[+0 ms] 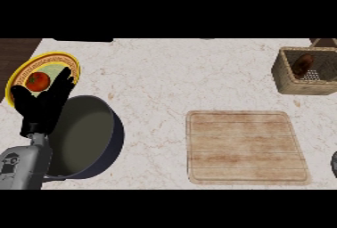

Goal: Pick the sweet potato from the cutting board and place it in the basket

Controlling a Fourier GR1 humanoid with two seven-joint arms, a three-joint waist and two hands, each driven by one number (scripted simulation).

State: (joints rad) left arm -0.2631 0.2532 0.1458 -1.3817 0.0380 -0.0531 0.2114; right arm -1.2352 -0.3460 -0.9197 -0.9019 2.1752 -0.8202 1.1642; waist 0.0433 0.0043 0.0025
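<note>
The brown sweet potato [303, 65] lies inside the wicker basket [284, 79] at the far right of the counter. The wooden cutting board [245, 147] in front of the basket has nothing on it. My left hand [43, 100] stands open at the left, fingers up, over the edge of a dark pan and in front of a yellow plate. Only a small dark sliver of my right hand [334, 164] shows at the right edge beside the board, too little to tell how it stands.
A dark round pan [92, 133] sits at the lower left. Behind it a yellow-rimmed plate [56, 60] holds a red tomato [37, 81]. Pale marble counter [164, 75] stretches between the plate and the basket.
</note>
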